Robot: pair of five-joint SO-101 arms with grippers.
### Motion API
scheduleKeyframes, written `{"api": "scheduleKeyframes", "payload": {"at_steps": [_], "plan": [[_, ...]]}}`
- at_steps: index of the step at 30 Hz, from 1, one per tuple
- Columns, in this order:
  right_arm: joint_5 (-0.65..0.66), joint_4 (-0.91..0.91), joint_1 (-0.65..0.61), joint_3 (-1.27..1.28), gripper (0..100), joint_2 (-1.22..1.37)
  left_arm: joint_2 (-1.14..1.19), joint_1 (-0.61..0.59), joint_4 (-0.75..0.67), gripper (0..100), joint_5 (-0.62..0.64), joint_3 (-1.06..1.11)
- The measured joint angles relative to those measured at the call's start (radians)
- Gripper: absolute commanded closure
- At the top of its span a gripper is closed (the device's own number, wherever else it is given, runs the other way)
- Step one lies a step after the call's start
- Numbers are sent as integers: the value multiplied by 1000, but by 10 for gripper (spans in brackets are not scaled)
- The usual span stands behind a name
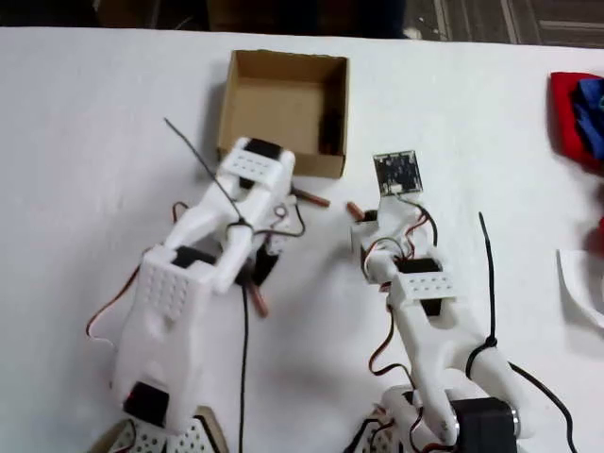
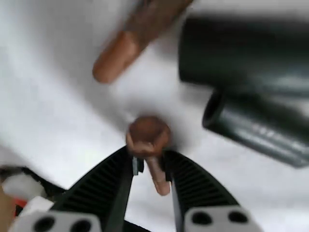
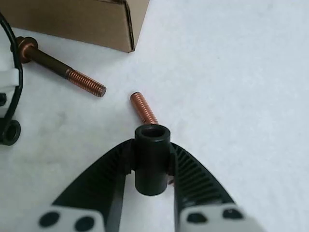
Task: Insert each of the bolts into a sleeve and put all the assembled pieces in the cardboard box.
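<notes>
My left gripper [image 2: 150, 162] is shut on a copper bolt [image 2: 147, 140], its hex head pointing away from the wrist. Beyond it lie a second bolt [image 2: 130, 43] and two black sleeves [image 2: 256, 125]. My right gripper [image 3: 152, 157] is shut on a black sleeve [image 3: 152, 164], held upright with its open bore showing. A loose bolt [image 3: 143, 107] lies just past that sleeve, and a longer bolt [image 3: 63, 67] rests near the cardboard box [image 3: 96, 21]. In the high view the box [image 1: 288, 94] sits at the back, with the left arm [image 1: 250, 170] bent over the table in front of it.
Another bolt [image 1: 258, 300] lies beside the left arm, and one [image 1: 311, 197] lies by the box's near corner. A red and blue cloth [image 1: 576, 104] and a white object [image 1: 580, 283] sit at the right edge. Loose cables hang from both arms.
</notes>
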Motion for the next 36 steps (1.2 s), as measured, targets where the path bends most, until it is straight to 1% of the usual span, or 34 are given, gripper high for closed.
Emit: {"api": "scheduleKeyframes", "payload": {"at_steps": [2,7,10,12,19,36], "plan": [[0,0,0,0,977,0,2,-40,-2,902,-83,-49],[0,0,0,0,977,0,3,-150,-8,904,-371,-135],[0,0,0,0,977,0,3,-160,-8,906,-557,-146],[0,0,0,0,977,0,6,-153,-8,906,-634,-147],[0,0,0,0,977,0,6,-146,-8,906,-677,-147],[0,0,0,0,977,0,6,-117,-8,906,-677,-153]]}}
